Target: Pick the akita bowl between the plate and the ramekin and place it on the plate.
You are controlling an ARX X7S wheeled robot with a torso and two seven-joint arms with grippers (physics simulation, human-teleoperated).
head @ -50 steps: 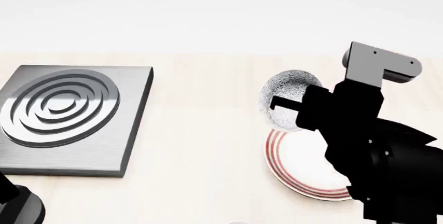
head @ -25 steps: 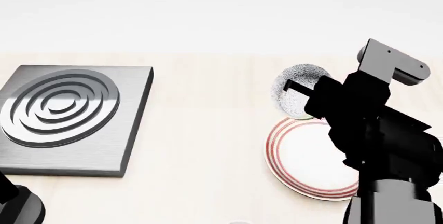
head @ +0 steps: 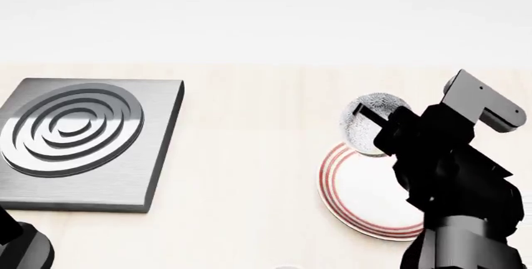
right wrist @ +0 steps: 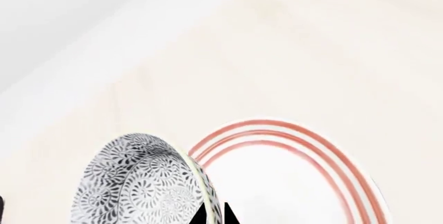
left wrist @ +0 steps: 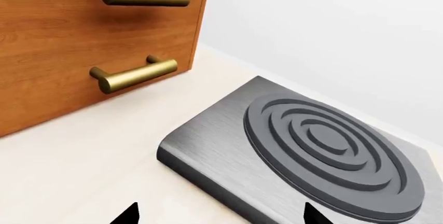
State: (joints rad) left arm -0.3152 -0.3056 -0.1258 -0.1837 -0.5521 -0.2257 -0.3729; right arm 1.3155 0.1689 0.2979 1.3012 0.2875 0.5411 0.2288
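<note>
The akita bowl [head: 373, 121], grey-and-white speckled, hangs tipped on its side just over the far edge of the plate [head: 357, 202]. My right gripper [head: 365, 117] is shut on the bowl's rim. The right wrist view shows the two black fingertips [right wrist: 201, 217] pinching the thin rim of the bowl [right wrist: 138, 182], with the red-ringed plate [right wrist: 277, 129] right beside it. My left gripper [left wrist: 220, 218] is open and holds nothing, its tips spread over the near edge of a metal block. Only a sliver of the ramekin's rim shows, at the bottom edge of the head view.
A grey metal block with raised concentric rings [head: 83, 138] lies on the table at the left, also in the left wrist view [left wrist: 312, 146]. A wooden drawer front with brass handles [left wrist: 132, 73] stands behind it. My left arm [head: 21, 244] sits at the lower left corner.
My right arm has carried the bowl to the right and a little down, toward the plate's far rim. More of the plate now shows. The left arm has not moved.
</note>
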